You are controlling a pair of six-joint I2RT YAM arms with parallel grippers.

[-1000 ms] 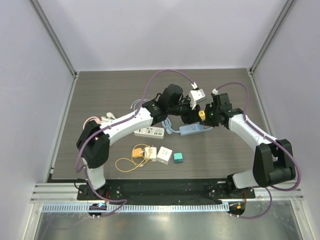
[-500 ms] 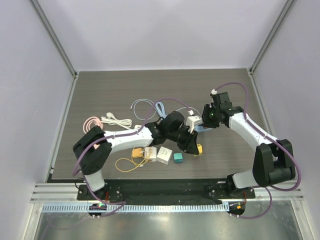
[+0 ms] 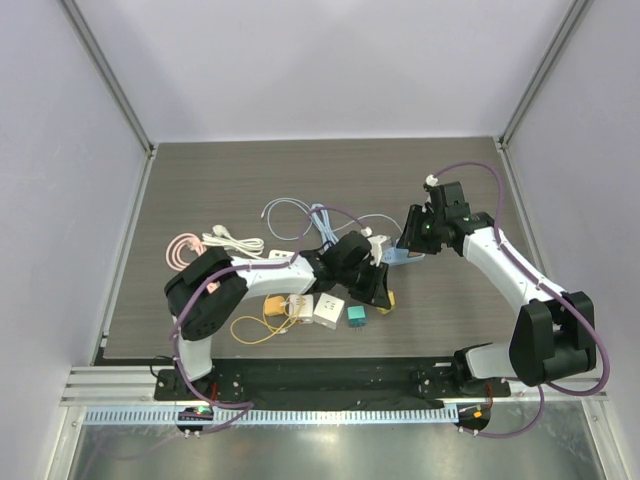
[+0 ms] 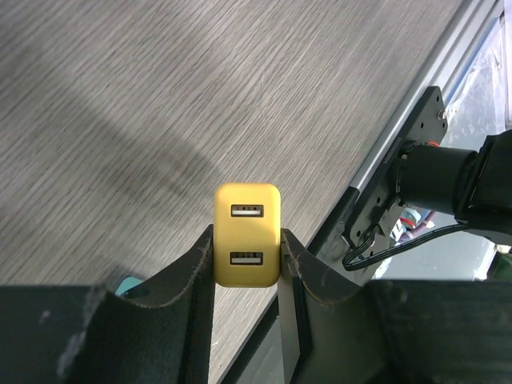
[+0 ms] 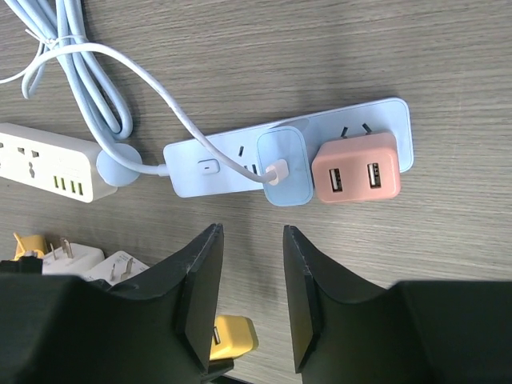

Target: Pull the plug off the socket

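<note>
My left gripper (image 4: 246, 256) is shut on a yellow two-port USB plug (image 4: 247, 245), held free above the table near its front edge; in the top view the plug (image 3: 386, 299) sits at the left gripper's tip (image 3: 380, 293). The light blue power strip (image 5: 216, 159) lies on the table with a blue charger (image 5: 286, 166) and a pink two-port plug (image 5: 356, 169) in it. My right gripper (image 5: 252, 272) is open and empty, hovering just in front of the strip; in the top view this gripper (image 3: 410, 243) is above the strip's right end.
A white power strip (image 5: 44, 161) lies to the left with pale blue and white cables (image 3: 300, 215) behind it. White plugs (image 3: 315, 308), a teal plug (image 3: 356, 315) and a yellow cable lie near the front, and a pink cable at the far left.
My left gripper has swung from above the blue strip down toward the table's front, carrying the yellow plug away from the strip. The right arm shifted slightly.
</note>
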